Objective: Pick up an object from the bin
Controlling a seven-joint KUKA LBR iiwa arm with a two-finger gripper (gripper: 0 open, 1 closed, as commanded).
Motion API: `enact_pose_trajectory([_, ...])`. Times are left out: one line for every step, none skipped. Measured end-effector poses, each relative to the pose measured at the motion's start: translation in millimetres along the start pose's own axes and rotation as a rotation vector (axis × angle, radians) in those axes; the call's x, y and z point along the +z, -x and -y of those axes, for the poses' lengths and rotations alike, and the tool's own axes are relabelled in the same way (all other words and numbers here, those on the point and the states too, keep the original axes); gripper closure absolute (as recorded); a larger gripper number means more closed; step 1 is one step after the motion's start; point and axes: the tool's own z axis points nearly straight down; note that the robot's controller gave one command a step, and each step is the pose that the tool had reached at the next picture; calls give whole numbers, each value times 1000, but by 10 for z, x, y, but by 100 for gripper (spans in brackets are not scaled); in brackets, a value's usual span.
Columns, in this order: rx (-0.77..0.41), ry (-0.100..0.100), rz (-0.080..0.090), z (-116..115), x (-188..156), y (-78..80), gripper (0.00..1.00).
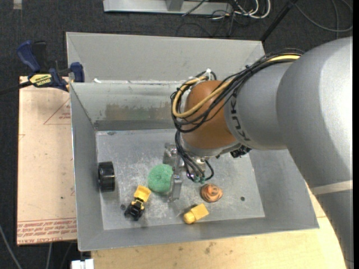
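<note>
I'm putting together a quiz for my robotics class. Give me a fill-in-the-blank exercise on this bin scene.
1. The round lump beside the gripper is ____ in colour.
2. In the bin, the black cylinder lies nearest the view's ____ side.
3. The toy vehicle is black and ____.
Missing words: green; left; yellow.

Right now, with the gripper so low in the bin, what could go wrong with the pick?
1. The gripper is down close beside the green ball. A round thing may roll away toward the yellow-and-black toy if it is pushed instead of caught.
2. The orange piece and the yellow block lie near the gripper's other side, so a sideways move could knock them.
</note>
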Motion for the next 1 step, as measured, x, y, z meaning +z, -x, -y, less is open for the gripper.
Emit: enact_pose_trajectory([1,-1,-2,-72,19,48,100])
